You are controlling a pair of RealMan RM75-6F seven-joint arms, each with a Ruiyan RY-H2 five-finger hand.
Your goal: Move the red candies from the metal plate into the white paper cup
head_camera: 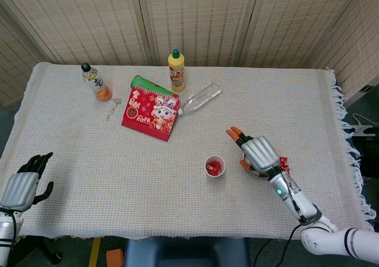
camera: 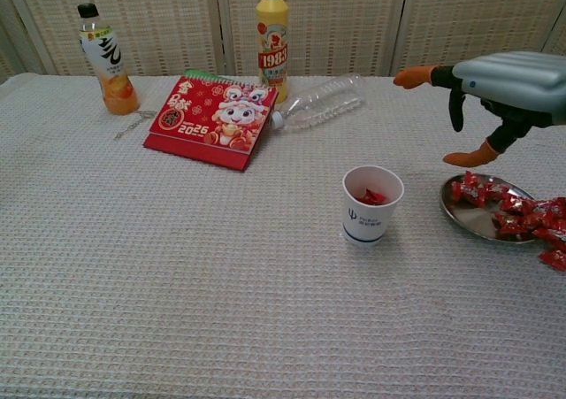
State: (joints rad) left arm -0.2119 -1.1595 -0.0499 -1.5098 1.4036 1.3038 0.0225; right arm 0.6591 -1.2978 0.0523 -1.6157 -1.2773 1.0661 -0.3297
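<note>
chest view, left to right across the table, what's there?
Juice bottle → red calendar → yellow bottle → clear bottle lying down → paper cup → right hand, above the metal plate of candies.

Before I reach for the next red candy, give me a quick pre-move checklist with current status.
1. Right robot hand empty, fingers apart: ok.
2. Right robot hand above the round metal plate: ok.
3. Red wrapped candies left on the plate: ok; some lie off it on the cloth.
4. White paper cup upright, candy inside: ok.
5. Path from plate to cup free: ok.
6. Left robot hand far away at the table's edge: ok.
</note>
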